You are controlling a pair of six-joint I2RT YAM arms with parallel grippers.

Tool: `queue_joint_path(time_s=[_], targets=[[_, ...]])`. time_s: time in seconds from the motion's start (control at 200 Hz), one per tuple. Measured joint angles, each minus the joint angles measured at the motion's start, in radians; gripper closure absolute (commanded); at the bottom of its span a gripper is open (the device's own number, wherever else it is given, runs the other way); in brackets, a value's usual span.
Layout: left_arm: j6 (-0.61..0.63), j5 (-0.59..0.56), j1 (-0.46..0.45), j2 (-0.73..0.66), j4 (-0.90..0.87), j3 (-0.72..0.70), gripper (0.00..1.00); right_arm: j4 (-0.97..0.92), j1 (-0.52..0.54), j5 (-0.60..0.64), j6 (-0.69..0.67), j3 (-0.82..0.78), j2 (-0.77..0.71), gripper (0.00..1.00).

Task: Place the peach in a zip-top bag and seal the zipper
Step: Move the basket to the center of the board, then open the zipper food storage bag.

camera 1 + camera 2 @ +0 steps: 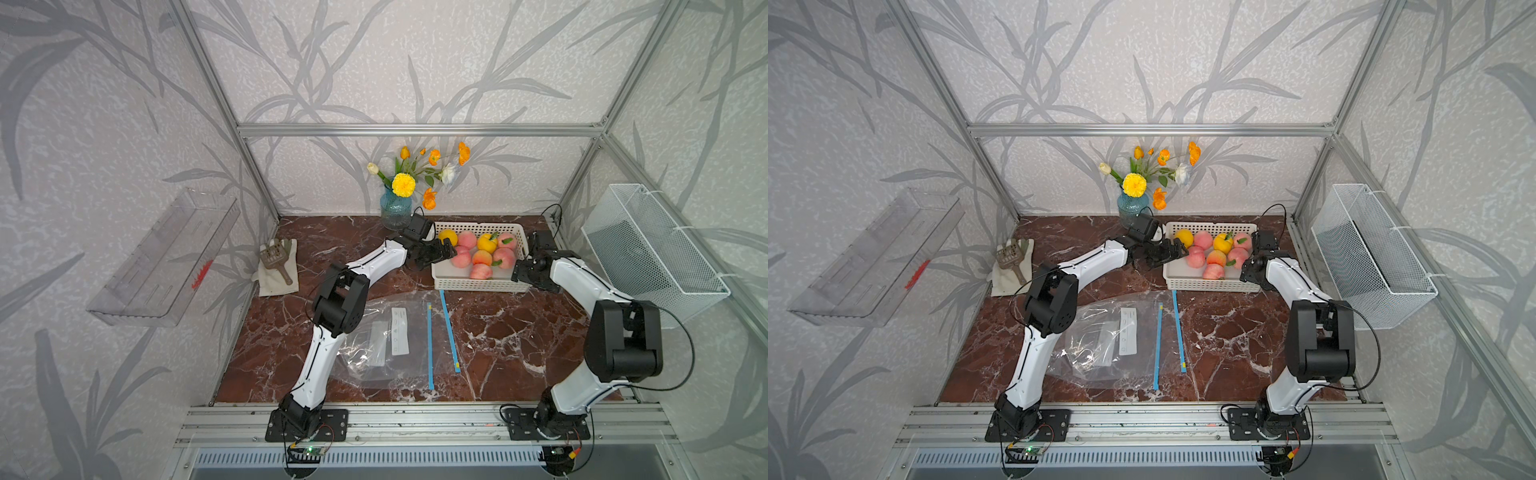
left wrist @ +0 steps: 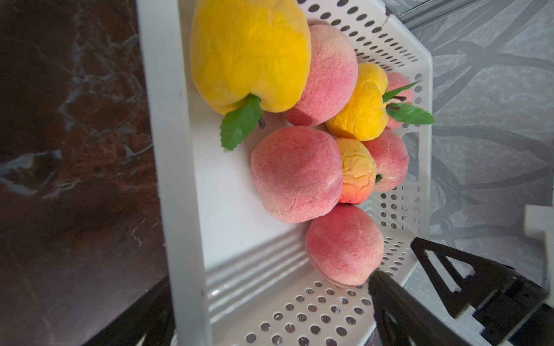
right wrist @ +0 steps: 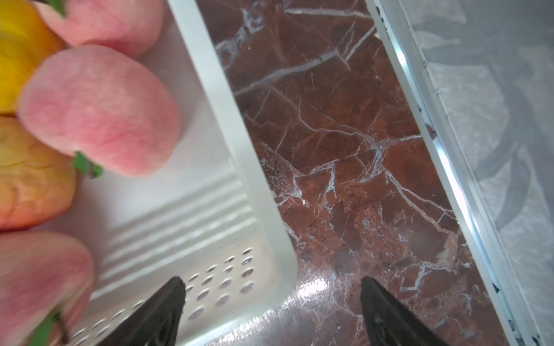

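Six peaches (image 1: pixel 481 272), two yellow fruits (image 1: pixel 448 237), one basket (image 1: pixel 478 284), one zip-top bag (image 1: pixel 374 353), left claw (image 1: pixel 442 251), right claw (image 1: pixel 520 272), both apart

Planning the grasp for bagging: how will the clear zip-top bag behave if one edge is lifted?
The zip-top bag looks like thin, wrinkled clear film, so it would probably sag and fold. Its glossy surface on the polished table suggests it may slide when pushed. The blue zipper strips look stiffer, likely holding straighter.

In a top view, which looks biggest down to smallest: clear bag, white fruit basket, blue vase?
Clear plastic zip-top bag
white perforated plastic basket
blue glass vase, though it stands farthest back.
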Motion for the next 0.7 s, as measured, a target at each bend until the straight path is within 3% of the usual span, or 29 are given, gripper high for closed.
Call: queue_joint_path(time_s=[0.155, 0.32, 0.535, 0.7], targets=[[0.034, -0.108, 0.012, -0.085, -0.076, -0.048, 0.01, -0.035, 0.085, -0.066, -0.030, -0.001, -0.124, 0.01], [0.058, -0.211, 0.036, -0.330, -0.104, -0.242, 0.01, -0.033, 0.198, -0.224, -0.047, -0.071, -0.297, 0.00], [0.037, -0.231, 0.035, -0.658, -0.076, -0.568, 0.01, 0.016, 0.381, -0.462, -0.027, -0.236, -0.359, 0.11], [-0.016, -0.182, 0.005, -0.794, -0.058, -0.793, 0.01, 0.099, 0.478, -0.590, 0.022, -0.362, -0.316, 0.21]])
